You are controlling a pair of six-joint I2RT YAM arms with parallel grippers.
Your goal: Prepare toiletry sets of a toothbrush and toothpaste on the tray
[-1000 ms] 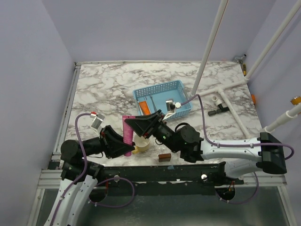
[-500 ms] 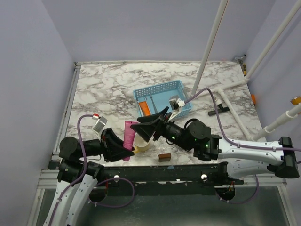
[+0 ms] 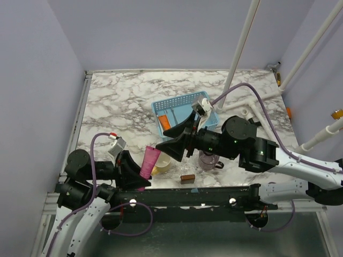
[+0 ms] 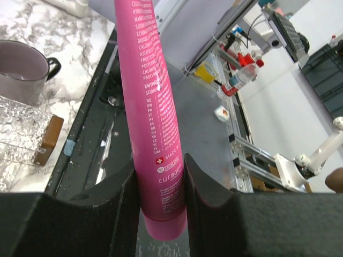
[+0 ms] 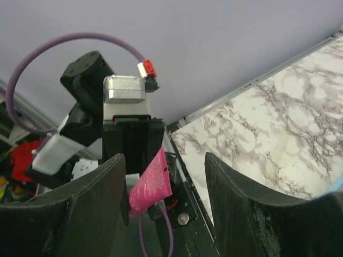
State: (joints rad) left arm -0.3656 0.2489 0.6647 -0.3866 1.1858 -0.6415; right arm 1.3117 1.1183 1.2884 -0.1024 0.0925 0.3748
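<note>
My left gripper [image 3: 140,174] is shut on the cap end of a pink-magenta toothpaste tube [image 3: 149,160], held up near the table's front edge. In the left wrist view the tube [image 4: 151,96] stands between my fingers [image 4: 128,203]. My right gripper [image 3: 169,138] is open and empty, raised above the table and facing the tube, which shows between its jaws [image 5: 151,182]. The light blue tray [image 3: 199,99] behind it holds an orange toothpaste tube [image 3: 166,123]. A thin toothbrush [image 3: 174,114] beside that tube is hard to make out.
A yellow mug [image 3: 164,165] stands just right of the pink tube. A purple-grey mug [image 3: 209,159] stands under the right arm and also shows in the left wrist view [image 4: 21,68]. A small brown block [image 3: 187,178] lies at the front edge. White pipes cross at the right.
My left gripper has drawn back toward the front edge with the pink tube. My right arm has risen and swung right, uncovering the purple-grey mug; its gripper has opened wider.
</note>
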